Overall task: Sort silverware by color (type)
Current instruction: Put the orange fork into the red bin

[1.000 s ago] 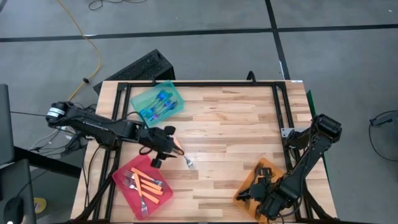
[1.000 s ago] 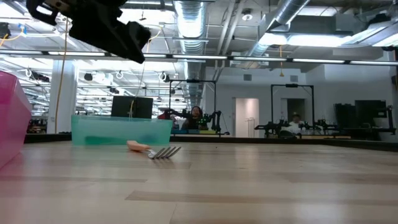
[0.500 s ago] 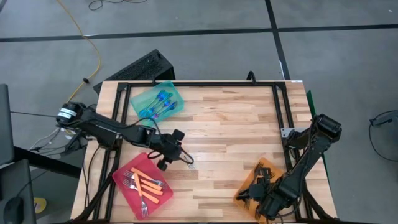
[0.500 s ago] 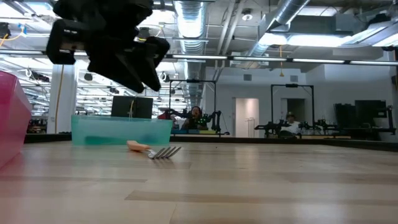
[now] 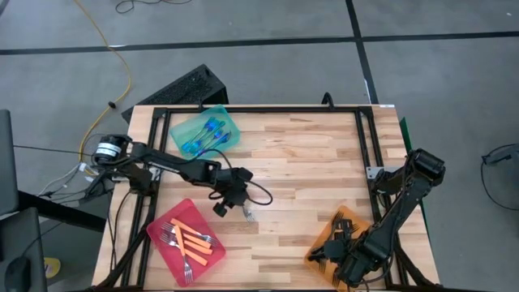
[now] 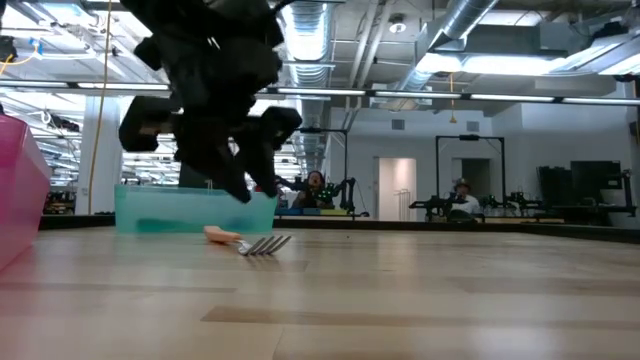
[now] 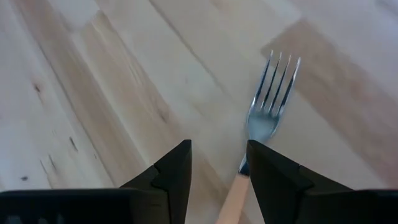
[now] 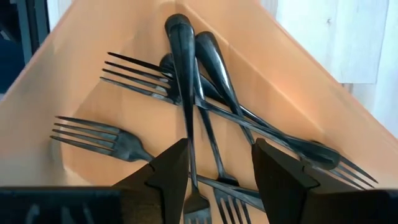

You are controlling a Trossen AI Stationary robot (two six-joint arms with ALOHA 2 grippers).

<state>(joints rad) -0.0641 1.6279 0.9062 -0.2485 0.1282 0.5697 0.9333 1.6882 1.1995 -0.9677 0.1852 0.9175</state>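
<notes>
One orange-handled fork with metal tines lies flat on the wooden table near its middle; it also shows in the low view. My left gripper is open and hangs just above the fork's handle end. In the left wrist view the gripper points down and the handle lies beside one finger. In the low view the gripper is clear of the table. My right gripper is open over the several black forks in the orange tray.
A red tray with orange-handled forks sits at the near left. A teal tray with blue-handled forks sits at the far left, behind the lone fork in the low view. A black frame borders the table.
My left gripper has moved toward the table's right edge and come down, from above the red tray's far corner to just above the lone fork's handle. The fork has not moved. My right arm has kept still.
</notes>
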